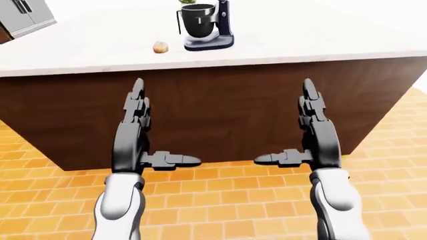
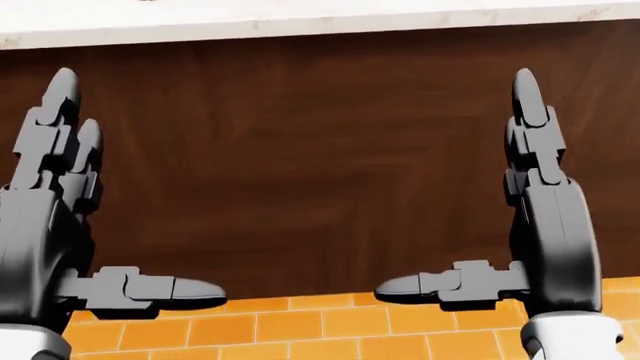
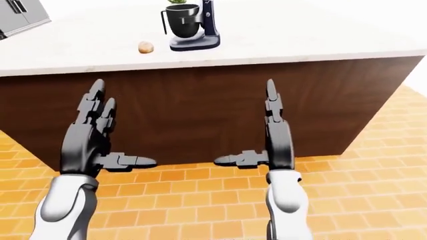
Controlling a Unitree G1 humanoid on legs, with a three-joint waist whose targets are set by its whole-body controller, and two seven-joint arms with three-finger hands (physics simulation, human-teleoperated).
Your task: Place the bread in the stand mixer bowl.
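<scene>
On the counter (image 1: 80,50), close to its near edge, the bread (image 1: 160,47) sits untouched, just left of the stand mixer (image 1: 208,27) and its dark bowl (image 1: 198,20). Nothing done yet, we judge: we need to close in, pick up the bread and drop it in the bowl. Our left hand (image 1: 133,135) and right hand (image 1: 317,135) hang below the counter's edge against the wood panel, fingers (image 2: 530,127) spread straight, thumbs pointing inward, holding and touching nothing.
</scene>
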